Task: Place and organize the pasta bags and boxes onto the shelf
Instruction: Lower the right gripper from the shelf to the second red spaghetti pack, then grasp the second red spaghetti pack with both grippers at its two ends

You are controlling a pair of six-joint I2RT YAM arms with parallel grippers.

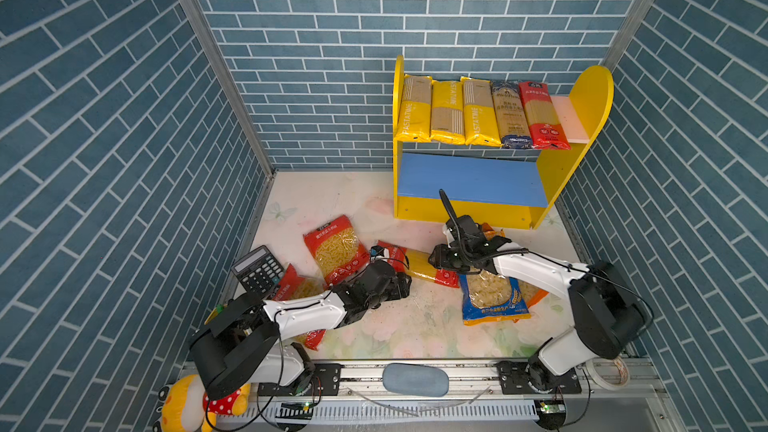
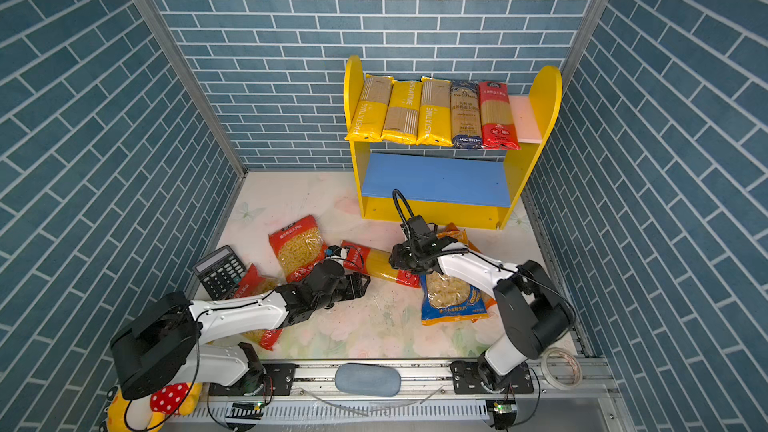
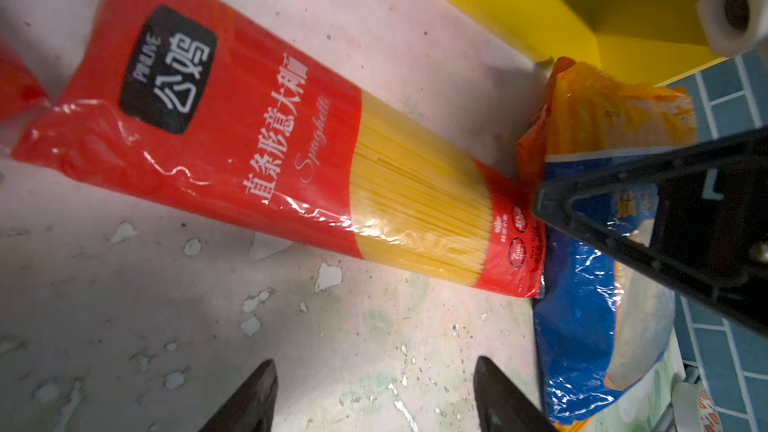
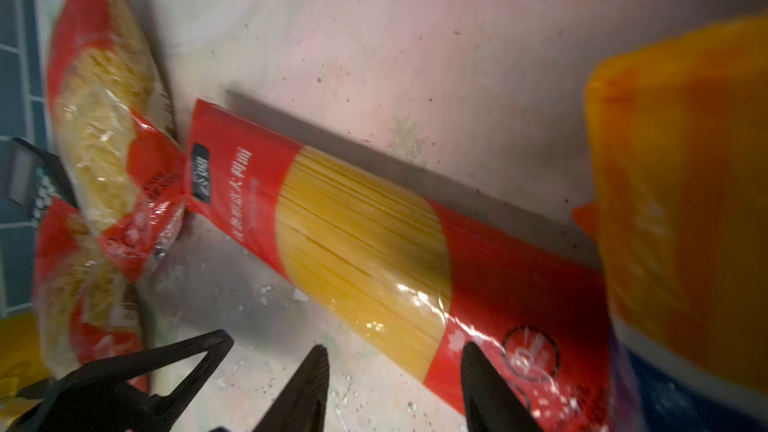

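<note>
The shelf stands at the back right; five long pasta packs lie side by side on its pink upper board, and its blue lower board is bare. A red spaghetti bag lies on the floor between both grippers. My left gripper is open over bare floor just short of it. My right gripper is open at the bag's far end, one finger over its red end. A wide red bag, a blue bag and an orange bag lie nearby.
A second wide red bag lies partly under my left arm. A black calculator sits at the left wall, a yellow plush toy and a tape roll by the front rail. Blue tiled walls close in three sides.
</note>
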